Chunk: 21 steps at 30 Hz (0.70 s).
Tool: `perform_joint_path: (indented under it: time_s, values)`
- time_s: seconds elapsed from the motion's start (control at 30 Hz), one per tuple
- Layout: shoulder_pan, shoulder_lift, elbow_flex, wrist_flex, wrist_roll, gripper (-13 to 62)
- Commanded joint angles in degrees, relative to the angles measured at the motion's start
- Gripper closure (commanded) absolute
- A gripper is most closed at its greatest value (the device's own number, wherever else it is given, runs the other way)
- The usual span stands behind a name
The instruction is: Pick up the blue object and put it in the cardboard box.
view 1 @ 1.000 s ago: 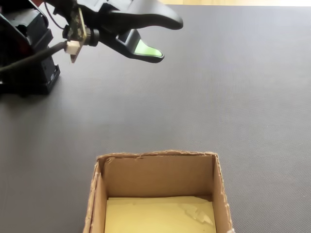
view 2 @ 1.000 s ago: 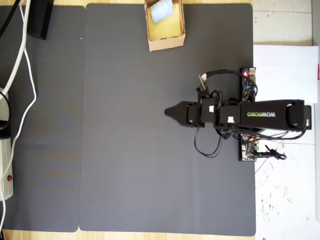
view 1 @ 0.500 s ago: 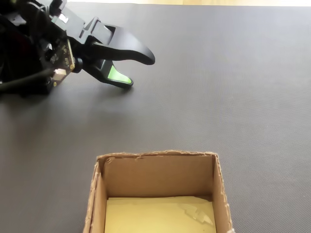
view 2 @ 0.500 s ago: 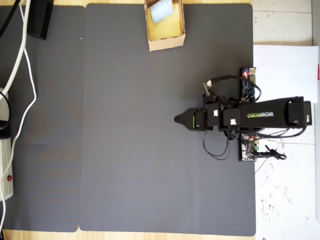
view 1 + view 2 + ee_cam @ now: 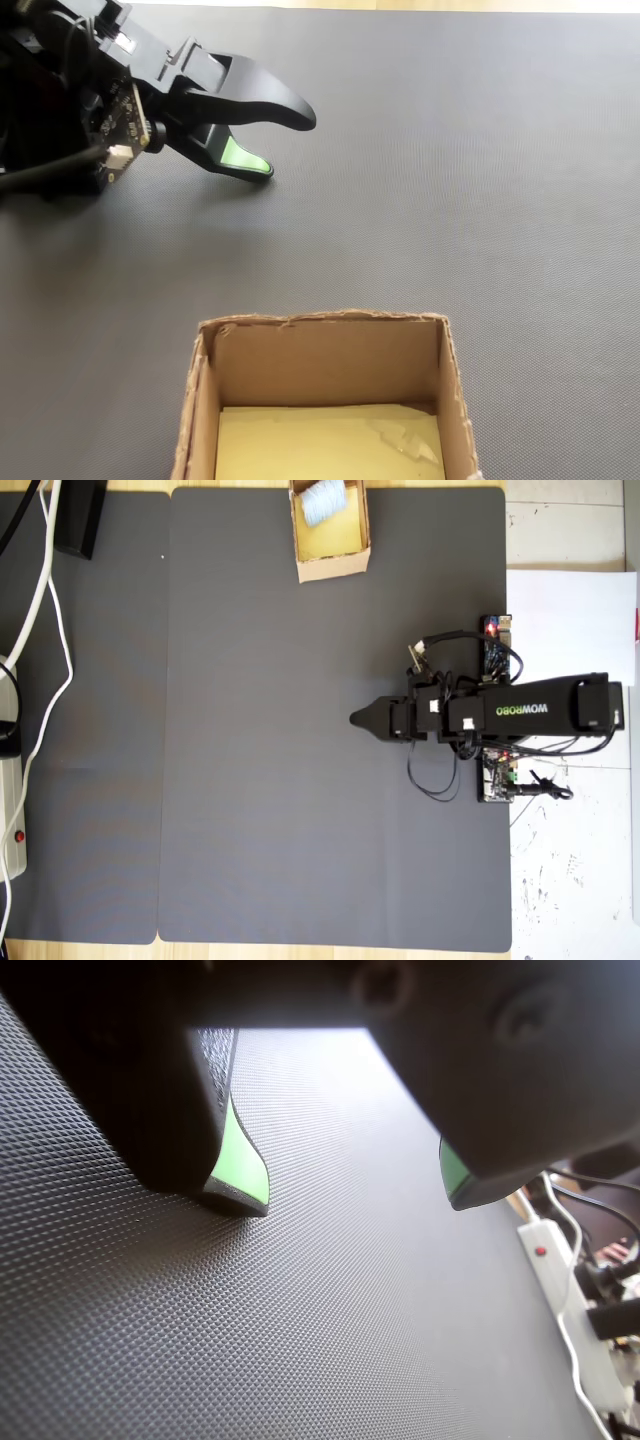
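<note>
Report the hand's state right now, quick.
Hand: open, holding nothing; its green-padded tips stand apart over the bare dark grey textured mat.

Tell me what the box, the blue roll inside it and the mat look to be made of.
The cardboard box: tan corrugated card, ragged cut edges, yellowish paper floor. The blue object: probably wound yarn or cloth, fuzzy and pale, though small here. The mat: dark grey, likely rubber or foam, with a fine dimpled weave.

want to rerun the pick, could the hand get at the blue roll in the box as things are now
Probably yes: the hand is open and empty, bare mat lies between it and the cardboard box, and the blue roll sits uncovered inside the open top.
</note>
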Motion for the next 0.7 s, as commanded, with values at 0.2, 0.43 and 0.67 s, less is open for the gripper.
perform_joint_path:
  time_s: [0.2,0.43,0.67]
  values:
    - [0.62,5.45,2.55,5.71,1.67,15.2]
    - [0.7,5.45,2.64,5.71,1.58,15.2]
    - [0.79,5.45,2.64,5.71,1.58,15.2]
